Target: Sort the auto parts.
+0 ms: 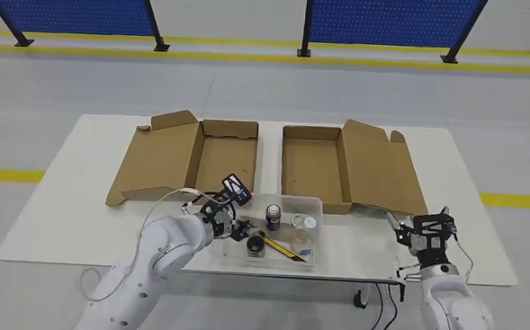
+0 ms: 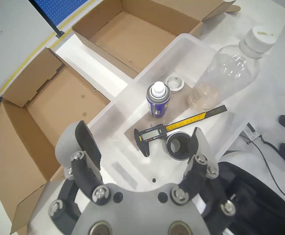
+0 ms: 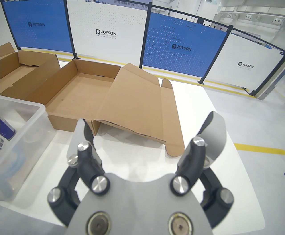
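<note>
A clear plastic bin [image 1: 315, 204] at the table's front middle holds a purple spray can [image 2: 158, 100], a digital caliper [image 2: 176, 128] with a yellow scale, a black ring-shaped part [image 2: 178, 145], a small white cap [image 2: 174, 82] and a clear bottle [image 2: 227, 73]. My left gripper [image 2: 140, 142] hangs open over the bin's near left end, one finger just beside the black ring, nothing held. My right gripper [image 3: 148, 131] stands open and empty above the table's front right corner [image 1: 428, 235], clear of the bin.
Two open cardboard boxes lie behind the bin: one at left [image 1: 220, 158], one at right [image 1: 314, 168], each with its lid flap spread outward. Blue and white fence panels stand beyond the table. Cables hang below the table's front edge.
</note>
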### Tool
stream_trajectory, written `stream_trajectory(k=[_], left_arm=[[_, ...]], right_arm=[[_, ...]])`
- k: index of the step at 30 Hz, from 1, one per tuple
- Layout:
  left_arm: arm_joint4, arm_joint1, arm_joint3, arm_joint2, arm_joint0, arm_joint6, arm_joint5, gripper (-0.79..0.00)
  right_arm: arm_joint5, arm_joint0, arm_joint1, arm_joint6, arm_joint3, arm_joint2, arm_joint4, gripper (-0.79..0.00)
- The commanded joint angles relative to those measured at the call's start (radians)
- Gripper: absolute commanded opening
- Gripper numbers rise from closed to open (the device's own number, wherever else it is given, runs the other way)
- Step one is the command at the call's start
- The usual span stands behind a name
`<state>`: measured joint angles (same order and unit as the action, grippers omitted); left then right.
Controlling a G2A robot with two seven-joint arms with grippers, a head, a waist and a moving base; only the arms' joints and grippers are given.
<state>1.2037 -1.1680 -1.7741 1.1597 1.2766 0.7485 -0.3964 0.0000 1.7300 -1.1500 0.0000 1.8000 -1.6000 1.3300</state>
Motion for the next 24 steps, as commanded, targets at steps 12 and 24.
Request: stream_trajectory(k=[12, 24], left_arm=[[-0.046, -0.01, 0.044, -0.04, -0.03, 0.027, 0.047, 0.0], [-0.016, -0.006, 0.037, -0.035, -0.007, 0.013, 0.052, 0.0]], right_arm=[[0.0, 0.0, 0.0, 0.0, 0.0, 0.0, 0.0, 0.0], [0.0, 0.0, 0.0, 0.0, 0.0, 0.0, 0.0, 0.0]])
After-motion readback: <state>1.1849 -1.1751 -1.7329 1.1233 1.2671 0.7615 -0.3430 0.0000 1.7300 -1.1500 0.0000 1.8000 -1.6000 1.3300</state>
